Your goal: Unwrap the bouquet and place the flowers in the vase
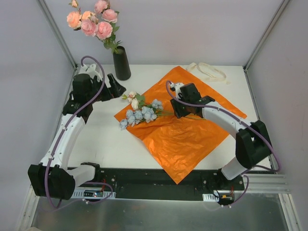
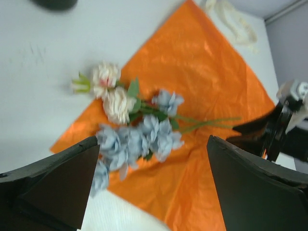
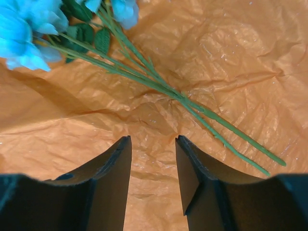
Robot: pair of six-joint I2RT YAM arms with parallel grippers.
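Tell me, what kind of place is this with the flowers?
Probably a robot lab booth: pale walls with metal frame posts, a white table, and the left arm and right arm bolted to a black rail.

Pink roses (image 1: pixel 94 21) in black vase (image 1: pixel 121 63), far left; blue and cream flowers (image 1: pixel 140 112) flat on open orange paper (image 1: pixel 183 139).

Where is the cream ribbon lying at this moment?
Top view: the ribbon lies far right on the table, beside the far corner of the orange paper.
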